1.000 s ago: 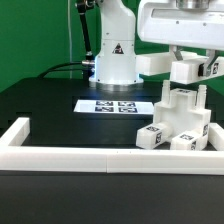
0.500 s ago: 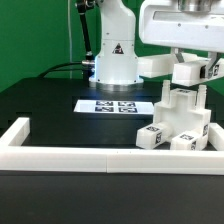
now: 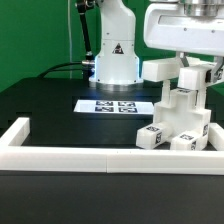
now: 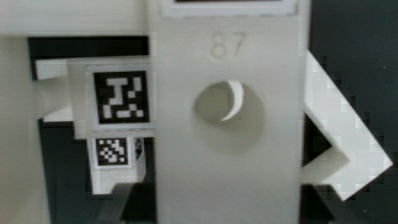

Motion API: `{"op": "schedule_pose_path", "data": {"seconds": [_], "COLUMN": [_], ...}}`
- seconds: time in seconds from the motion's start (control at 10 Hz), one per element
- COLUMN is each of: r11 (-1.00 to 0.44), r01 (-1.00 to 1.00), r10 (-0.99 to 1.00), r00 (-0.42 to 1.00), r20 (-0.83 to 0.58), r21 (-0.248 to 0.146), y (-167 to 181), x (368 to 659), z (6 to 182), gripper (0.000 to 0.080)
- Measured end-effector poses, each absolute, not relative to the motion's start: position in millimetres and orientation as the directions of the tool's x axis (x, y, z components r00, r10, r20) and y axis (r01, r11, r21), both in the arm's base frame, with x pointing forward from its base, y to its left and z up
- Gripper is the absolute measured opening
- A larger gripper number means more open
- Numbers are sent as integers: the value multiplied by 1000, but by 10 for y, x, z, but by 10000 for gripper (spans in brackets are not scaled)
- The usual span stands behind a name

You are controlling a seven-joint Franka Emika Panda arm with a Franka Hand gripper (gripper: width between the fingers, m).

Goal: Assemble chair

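1. Exterior view: the pincer (image 3: 196, 62), at 2 o'clock, is closed tight on a white tagged chair part (image 3: 160, 70) and holds it right over the build. Contact between the two can't be judged.
2. Same view: the part-built chair (image 3: 185, 128) stands on the black worktop (image 3: 50, 110) at 4 o'clock, just behind the border rail (image 3: 90, 158). The marker board (image 3: 108, 104) lies near it on its 9 o'clock side.
3. Wrist view: a chair panel (image 4: 222, 150) with a round hole fills the frame, with two tags (image 4: 121, 97) showing behind it. The pincer fingers can just be made out at the bottom edge.

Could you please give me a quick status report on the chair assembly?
Gripper, jaws shut on white chair piece. Piece over part-built chair, contact unclear. Nothing seen in the way.
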State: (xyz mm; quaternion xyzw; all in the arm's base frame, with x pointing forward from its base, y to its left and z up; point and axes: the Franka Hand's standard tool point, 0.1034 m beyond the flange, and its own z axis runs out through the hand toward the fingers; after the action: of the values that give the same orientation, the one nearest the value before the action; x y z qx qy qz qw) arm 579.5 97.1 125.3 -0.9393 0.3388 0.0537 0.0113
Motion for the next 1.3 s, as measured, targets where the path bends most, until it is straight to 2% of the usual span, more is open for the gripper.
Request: {"op": "schedule_pose_path", "data": {"seconds": [1.3], "r11": [-773], "r01": [-635], "r10": [-633], "r00": [768], "r20": [-97], "r21": [17], "y": [944], "x": [5810], "z": [1126], "gripper": [290]}}
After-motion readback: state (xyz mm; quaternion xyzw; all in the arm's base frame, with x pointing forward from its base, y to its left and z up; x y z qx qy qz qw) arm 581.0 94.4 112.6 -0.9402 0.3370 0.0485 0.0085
